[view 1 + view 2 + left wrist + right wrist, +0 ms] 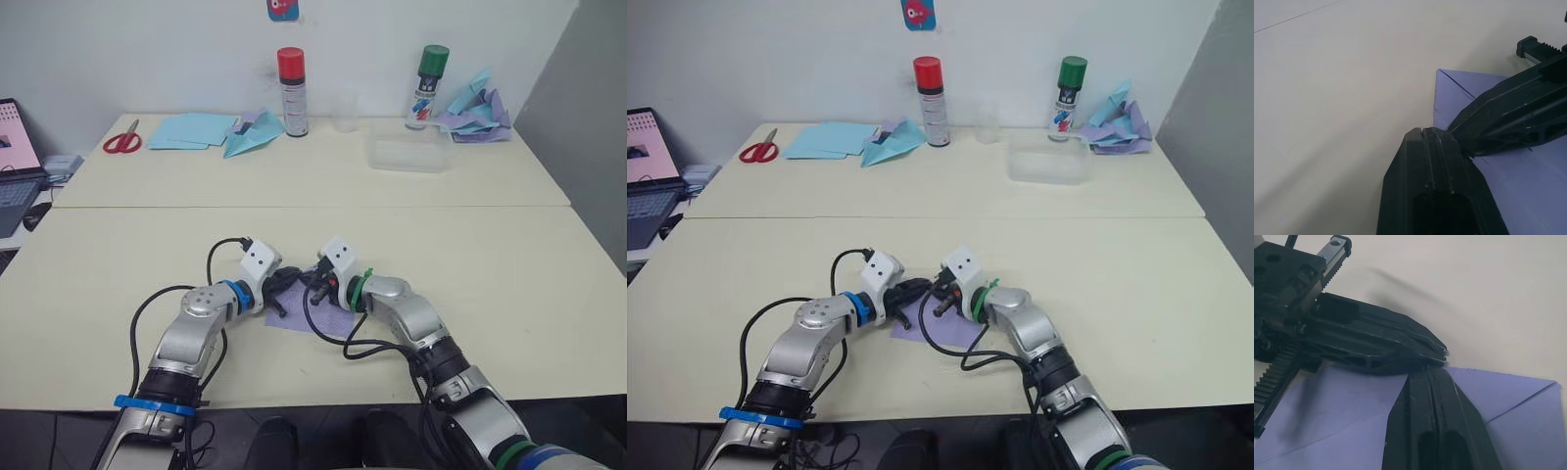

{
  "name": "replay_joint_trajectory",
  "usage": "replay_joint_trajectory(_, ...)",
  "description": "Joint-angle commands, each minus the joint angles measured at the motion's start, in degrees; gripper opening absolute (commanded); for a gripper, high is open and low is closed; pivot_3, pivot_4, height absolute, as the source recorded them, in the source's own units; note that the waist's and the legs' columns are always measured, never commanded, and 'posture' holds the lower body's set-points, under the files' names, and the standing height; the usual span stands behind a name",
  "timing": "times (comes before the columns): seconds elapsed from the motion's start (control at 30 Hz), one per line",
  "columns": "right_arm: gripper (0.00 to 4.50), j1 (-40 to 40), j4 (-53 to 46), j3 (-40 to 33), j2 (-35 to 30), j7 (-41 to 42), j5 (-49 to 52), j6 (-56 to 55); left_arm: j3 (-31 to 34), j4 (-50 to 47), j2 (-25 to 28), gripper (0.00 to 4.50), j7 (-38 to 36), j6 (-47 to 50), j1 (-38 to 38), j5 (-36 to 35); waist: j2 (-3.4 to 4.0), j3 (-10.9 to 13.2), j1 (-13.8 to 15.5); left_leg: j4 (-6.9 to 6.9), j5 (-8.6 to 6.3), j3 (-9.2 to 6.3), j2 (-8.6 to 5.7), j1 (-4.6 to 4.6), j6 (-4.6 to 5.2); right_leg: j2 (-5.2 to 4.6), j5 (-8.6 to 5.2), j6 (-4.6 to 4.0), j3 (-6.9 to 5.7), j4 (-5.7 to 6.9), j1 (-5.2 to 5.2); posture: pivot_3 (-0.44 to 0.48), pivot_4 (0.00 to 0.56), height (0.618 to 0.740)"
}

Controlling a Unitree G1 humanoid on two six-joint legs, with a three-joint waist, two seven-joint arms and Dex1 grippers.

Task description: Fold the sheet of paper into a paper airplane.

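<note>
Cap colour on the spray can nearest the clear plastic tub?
Green cap; right eye view shows it best.

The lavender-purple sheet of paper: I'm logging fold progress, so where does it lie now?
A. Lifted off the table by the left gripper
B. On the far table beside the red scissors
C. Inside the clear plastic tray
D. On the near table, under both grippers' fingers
D: the lavender-purple sheet of paper lies flat on the near cream table, with the left gripper and right gripper meeting over its edge, fingers pressed together.

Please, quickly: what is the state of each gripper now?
Left gripper: shut, its tip on the sheet of paper, nothing visibly held.
Right gripper: shut, its tip also on the sheet.
</note>
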Motion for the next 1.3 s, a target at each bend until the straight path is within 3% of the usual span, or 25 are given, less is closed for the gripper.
replay_joint_trajectory(0.03,0.0,-0.8,3.7,-3.8,-2.3,-7.6,-3.2,-0.2,-2.1,1.0,-0.4,0.09,-0.8,0.8,1.3,0.8,0.03,-0.1,0.1,0.0,0.0,0.01,-0.01,0.01,0.0,0.0,0.02,0.0,0.01,0.0,0.01,0.0,0.15,0.74)
replay_joint_trajectory(0.3,0.0,-2.6,6.9,-7.0,-2.2,-14.4,-3.6,-3.3,-2.5,0.8,-0.6,0.09,-0.9,1.0,1.5,0.9,0.03,-0.1,0.3,0.03,0.01,0.11,-0.1,-0.04,0.0,-0.05,0.02,0.03,0.16,-0.07,0.07,0.0,0.15,0.74)
replay_joint_trajectory(0.5,0.0,-0.9,-1.2,-6.9,-1.9,-6.4,1.8,-7.8,-2.8,1.7,-0.7,0.09,-1.0,0.4,1.0,1.1,0.05,-0.1,0.3,0.03,0.01,0.06,-0.1,-0.14,0.0,-0.05,0.02,0.04,0.12,-0.08,0.02,0.0,0.15,0.74)
replay_joint_trajectory(0.7,0.0,1.4,-4.4,-4.8,-1.9,-1.1,3.2,-5.5,-3.1,2.2,-1.1,0.09,-0.9,0.0,0.4,1.3,0.08,-0.1,0.3,0.02,0.01,0.0,-0.07,-0.21,0.0,-0.01,0.02,0.04,0.06,-0.11,-0.06,0.0,0.15,0.74)
replay_joint_trajectory(1.03,0.0,1.9,-0.3,-1.6,-1.7,-2.3,-0.5,-1.3,-2.7,1.0,-0.6,0.09,-1.3,-0.4,-0.3,1.0,0.07,-0.1,0.3,0.03,0.01,0.01,-0.1,-0.18,0.0,-0.03,0.02,0.04,0.08,-0.1,-0.02,0.0,0.15,0.74)
replay_joint_trajectory(1.3,0.0,1.4,0.5,-1.4,-2.1,-2.1,-1.0,-1.0,2.8,-3.0,-3.6,0.09,-1.3,6.4,-4.0,-7.2,0.02,-0.1,0.2,0.03,0.01,-0.01,-0.08,-0.24,0.0,0.0,0.02,0.04,0.05,-0.09,-0.06,0.0,0.15,0.74)
